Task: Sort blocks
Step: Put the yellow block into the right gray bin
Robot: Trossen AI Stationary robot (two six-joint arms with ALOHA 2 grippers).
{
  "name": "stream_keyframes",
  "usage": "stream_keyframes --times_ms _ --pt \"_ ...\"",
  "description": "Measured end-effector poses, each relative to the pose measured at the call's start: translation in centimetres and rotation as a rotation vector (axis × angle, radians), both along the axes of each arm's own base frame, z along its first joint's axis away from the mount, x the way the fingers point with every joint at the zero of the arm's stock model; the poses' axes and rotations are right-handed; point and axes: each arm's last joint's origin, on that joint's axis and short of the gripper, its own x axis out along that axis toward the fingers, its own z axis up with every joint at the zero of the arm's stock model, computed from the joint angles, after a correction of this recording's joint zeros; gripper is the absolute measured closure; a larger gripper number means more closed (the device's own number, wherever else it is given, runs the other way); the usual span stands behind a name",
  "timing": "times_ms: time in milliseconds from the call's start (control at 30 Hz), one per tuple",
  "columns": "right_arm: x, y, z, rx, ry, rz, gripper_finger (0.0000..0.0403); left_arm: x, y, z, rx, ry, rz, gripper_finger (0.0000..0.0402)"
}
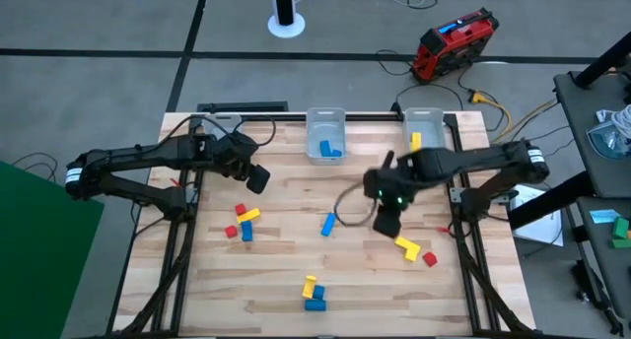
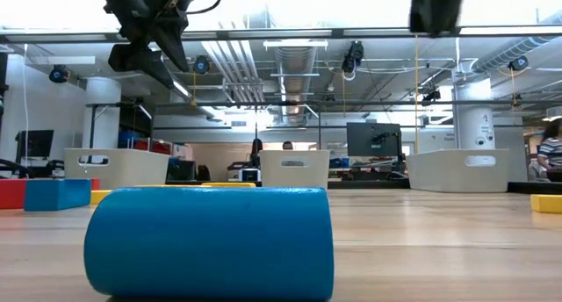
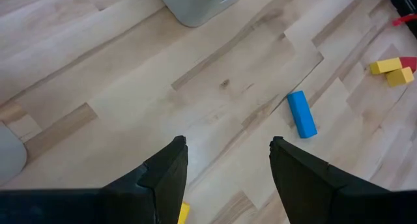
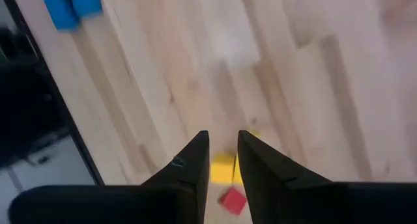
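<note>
Blocks lie scattered on the wooden table [image 1: 286,270]. There is a red, yellow and blue cluster [image 1: 243,222], a blue bar [image 1: 327,224], a yellow L [image 1: 406,246] beside a red cube [image 1: 430,259], and a yellow and blue pile [image 1: 314,294] near the front. My left gripper [image 1: 258,178] hovers open, left of centre, above bare wood [image 3: 228,142]. My right gripper [image 1: 386,224] hovers just left of the yellow L. Its fingers [image 4: 221,136] stand a narrow gap apart with nothing between them. The yellow block [image 4: 223,167] and red cube [image 4: 232,200] show below them.
The middle clear bin [image 1: 325,135] at the far edge holds blue blocks. The right bin [image 1: 424,128] holds a yellow one. A third bin [image 2: 114,167] shows at far left in the low view. A loose cable loop [image 1: 347,207] lies by my right gripper.
</note>
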Motion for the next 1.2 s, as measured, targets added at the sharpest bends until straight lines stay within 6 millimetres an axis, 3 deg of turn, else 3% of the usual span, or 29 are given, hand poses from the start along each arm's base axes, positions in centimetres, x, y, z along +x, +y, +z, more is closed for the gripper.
stream_keyframes --times_ms 300,700,967,1200 --pt "-3.5 3.5 -4.8 0.007 0.061 0.072 0.0258 0.0 0.0 -0.1 0.019 0.008 -0.020 0.0208" --pt "-5.3 3.4 -12.9 -0.039 0.133 0.035 0.0135 0.0 0.0 -0.2 0.055 0.022 -0.038 0.0208" --pt "-4.7 3.6 -16.5 -0.064 0.203 0.034 0.0109 0.3 0.1 -0.5 0.067 0.043 -0.046 0.0208" --pt "-4.2 3.7 -19.4 -0.112 0.303 0.021 0.0133 0.9 0.2 -1.1 0.071 0.079 -0.065 0.0208"
